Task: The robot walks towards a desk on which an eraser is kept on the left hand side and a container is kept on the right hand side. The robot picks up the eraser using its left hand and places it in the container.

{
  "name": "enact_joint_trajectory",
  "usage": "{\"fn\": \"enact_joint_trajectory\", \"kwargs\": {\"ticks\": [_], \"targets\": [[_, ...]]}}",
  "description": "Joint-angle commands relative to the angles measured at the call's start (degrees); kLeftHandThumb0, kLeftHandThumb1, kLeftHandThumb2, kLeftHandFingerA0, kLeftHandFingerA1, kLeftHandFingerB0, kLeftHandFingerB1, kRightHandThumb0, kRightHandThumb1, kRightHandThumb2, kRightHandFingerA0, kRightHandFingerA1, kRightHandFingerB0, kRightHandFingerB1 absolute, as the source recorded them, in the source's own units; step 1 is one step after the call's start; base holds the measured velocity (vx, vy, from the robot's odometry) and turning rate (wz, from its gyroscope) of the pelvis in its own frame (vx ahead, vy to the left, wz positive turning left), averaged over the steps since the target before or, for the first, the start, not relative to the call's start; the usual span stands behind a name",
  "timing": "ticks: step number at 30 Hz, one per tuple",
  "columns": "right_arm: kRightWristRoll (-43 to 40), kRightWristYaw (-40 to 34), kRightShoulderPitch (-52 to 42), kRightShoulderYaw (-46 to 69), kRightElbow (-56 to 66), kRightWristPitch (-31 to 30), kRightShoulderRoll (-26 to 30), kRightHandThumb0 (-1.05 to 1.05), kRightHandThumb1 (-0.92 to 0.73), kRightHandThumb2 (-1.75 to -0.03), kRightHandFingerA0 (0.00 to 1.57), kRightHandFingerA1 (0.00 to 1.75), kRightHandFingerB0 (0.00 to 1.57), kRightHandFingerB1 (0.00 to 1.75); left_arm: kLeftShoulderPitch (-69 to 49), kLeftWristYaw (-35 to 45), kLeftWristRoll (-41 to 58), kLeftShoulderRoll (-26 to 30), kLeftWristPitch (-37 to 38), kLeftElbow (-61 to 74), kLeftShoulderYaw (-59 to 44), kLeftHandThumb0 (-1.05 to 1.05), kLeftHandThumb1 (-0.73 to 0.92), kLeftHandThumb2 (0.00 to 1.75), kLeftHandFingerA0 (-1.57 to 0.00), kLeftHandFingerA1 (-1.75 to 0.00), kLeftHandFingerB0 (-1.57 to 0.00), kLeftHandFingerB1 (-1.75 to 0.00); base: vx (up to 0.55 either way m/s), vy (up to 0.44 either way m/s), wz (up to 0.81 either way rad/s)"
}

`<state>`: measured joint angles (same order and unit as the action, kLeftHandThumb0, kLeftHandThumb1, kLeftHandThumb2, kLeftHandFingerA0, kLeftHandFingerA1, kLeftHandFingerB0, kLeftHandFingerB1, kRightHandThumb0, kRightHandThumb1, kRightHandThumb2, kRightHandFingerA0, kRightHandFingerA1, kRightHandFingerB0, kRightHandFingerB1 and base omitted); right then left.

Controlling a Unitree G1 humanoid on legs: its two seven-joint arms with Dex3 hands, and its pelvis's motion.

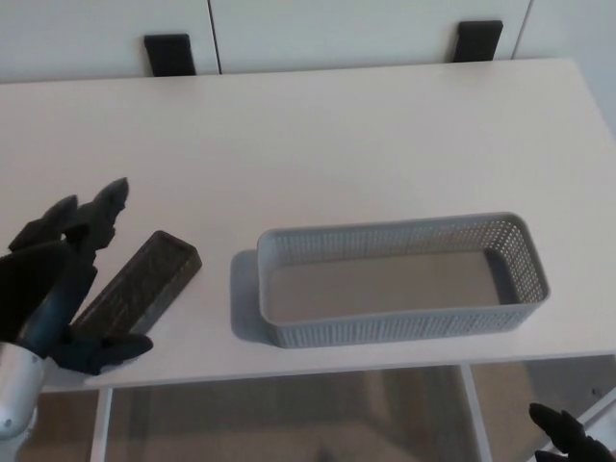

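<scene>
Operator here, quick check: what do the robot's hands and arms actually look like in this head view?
The left hand is matte black, with two thick fingers ending in blunt, angular tips and a rounded thumb. Its wrist is a smooth silver-grey cylinder at the bottom left corner. No cables or markings show. Of the right hand, only dark black fingertips show at the bottom right edge, below the desk; nothing more can be made out.

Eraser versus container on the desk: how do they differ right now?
The eraser is a dark, solid block lying diagonally near the desk's left front edge; the container is a light grey perforated basket, lying roughly parallel to the front edge. The container is far larger and empty. The open left hand brackets the eraser; nothing is near the container. Both rest flat on the desk.
</scene>
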<state>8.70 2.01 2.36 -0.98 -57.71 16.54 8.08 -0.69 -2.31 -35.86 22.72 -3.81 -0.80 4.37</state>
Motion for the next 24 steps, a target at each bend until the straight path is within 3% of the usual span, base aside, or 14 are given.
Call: {"fn": "enact_joint_trajectory", "kwargs": {"ticks": [1, 3, 4, 5, 6, 12, 13, 14, 17, 19, 20, 22, 23, 24], "targets": [[-0.54, -0.47, 0.40, 0.47, 0.22, -0.26, 1.14, -0.18, -0.57, -0.56, 0.11, 0.40, 0.01, 0.28, 0.97, -2.94, -3.93, 0.18, -4.30, -1.38, 0.35, -0.62, 0.33, 0.56, 0.00, -0.10, 0.00, 0.00, 0.00, 0.000, 0.00], [-0.41, -0.64, 0.63, 0.39, 0.31, -0.53, 1.12, -0.18, -0.57, -0.57, 0.11, 0.40, 0.01, 0.27, 1.44, -3.10, -3.89, 0.11, -4.20, -2.05, 0.36, -0.61, 0.34, 0.55, 0.00, -0.11, 0.00, -0.01, 0.00, 0.000, 0.00], [-0.30, -0.76, 0.57, 0.32, 0.48, -0.52, 1.16, -0.19, -0.52, -0.66, 0.10, 0.45, 0.06, 0.18, 1.67, -3.06, -3.50, -0.01, -4.06, -2.48, 0.33, -0.62, 0.33, 0.56, 0.00, -0.13, 0.00, -0.01, 0.00, 0.000, 0.00], [-0.30, -0.84, 0.45, 0.32, 0.70, -0.55, 1.11, -0.18, -0.57, -0.56, 0.12, 0.40, 0.02, 0.28, 1.81, -3.10, -3.47, -0.06, -4.02, -2.72, 0.38, -0.62, 0.33, 0.56, 0.00, -0.16, 0.00, -0.03, 0.00, 0.000, 0.00], [-0.28, -0.99, 0.46, 0.32, 0.77, -0.65, 1.05, -0.15, -0.55, -0.59, 0.11, 0.42, 0.05, 0.23, 1.86, -3.34, -4.01, 0.07, -4.05, -2.91, 0.67, -0.66, 0.23, 0.71, 0.00, -0.30, 0.00, -0.02, 0.00, 0.000, 0.00], [-0.07, -1.14, 0.75, 0.08, 1.14, -1.01, 1.13, -0.16, -0.55, -0.60, 0.11, 0.43, 0.06, 0.22, 2.79, -2.94, -3.79, 0.10, -3.93, -3.83, 1.35, -0.66, 0.23, 0.72, 0.00, -0.37, 0.00, -0.08, 0.00, 0.000, 0.00], [-0.03, -1.24, 0.79, 0.05, 1.15, -1.01, 1.10, -0.18, -0.57, -0.57, 0.13, 0.42, 0.02, 0.29, 2.89, -2.95, -3.77, 0.20, -3.64, -4.01, 1.48, -0.64, 0.34, 0.56, 0.00, -0.33, 0.00, -0.11, 0.00, 0.000, 0.00], [0.02, -1.35, 0.91, 0.01, 1.06, -0.95, 1.06, -0.19, -0.53, -0.65, 0.12, 0.46, 0.07, 0.19, 3.01, -2.97, -3.70, 0.25, -3.30, -4.18, 1.60, -0.68, 0.35, 0.55, 0.00, -0.35, 0.00, -0.14, 0.00, 0.000, 0.00], [-0.22, -1.24, 1.25, 0.17, 0.81, -1.18, 0.96, -0.16, -0.55, -0.60, 0.11, 0.42, 0.05, 0.22, 3.33, -1.98, -4.30, -0.23, -4.20, -3.49, 2.72, -0.69, 0.37, 0.53, 0.00, -0.42, 0.00, -0.18, 0.00, 0.000, 0.00], [0.19, -1.59, 1.24, -0.14, 1.04, -1.59, 1.03, -0.17, -0.55, -0.60, 0.12, 0.42, 0.06, 0.22, 3.44, -1.94, -4.32, -0.29, -3.81, -3.75, 3.35, -0.73, 0.36, 0.58, 0.00, -0.46, 0.00, -0.20, 0.00, 0.000, 0.00], [0.02, -1.42, 1.50, -0.06, 1.36, -1.92, 1.02, -0.16, -0.55, -0.60, 0.11, 0.42, 0.05, 0.22, 3.88, -1.49, -4.34, -0.29, -4.08, -3.81, 3.76, -0.69, 0.24, 0.75, 0.00, -0.48, 0.00, -0.20, 0.00, 0.000, 0.00], [0.16, -1.45, 1.55, -0.25, 1.69, -2.16, 0.94, -0.18, -0.57, -0.57, 0.13, 0.40, 0.03, 0.28, 4.20, -1.64, -3.83, -0.75, -3.80, -4.50, 4.38, -0.71, 0.24, 0.73, -0.01, -0.54, -0.01, -0.28, 0.00, 0.000, 0.00], [0.33, -1.51, 1.57, -0.41, 1.68, -2.00, 1.03, -0.18, -0.57, -0.56, 0.13, 0.41, 0.02, 0.28, 4.61, -2.01, -4.03, -0.81, -3.28, -5.44, 5.10, -0.75, 0.38, 0.52, 0.00, -0.63, 0.00, -0.39, 0.00, 0.000, 0.00], [0.30, -1.41, 1.87, -0.44, 1.26, -1.67, 1.11, -0.18, -0.57, -0.57, 0.13, 0.41, 0.02, 0.28, 4.97, -1.40, -4.25, -0.95, -4.02, -5.58, 5.63, -0.75, 0.39, 0.52, 0.00, -0.63, 0.00, -0.40, 0.00, 0.000, 0.00]]}}
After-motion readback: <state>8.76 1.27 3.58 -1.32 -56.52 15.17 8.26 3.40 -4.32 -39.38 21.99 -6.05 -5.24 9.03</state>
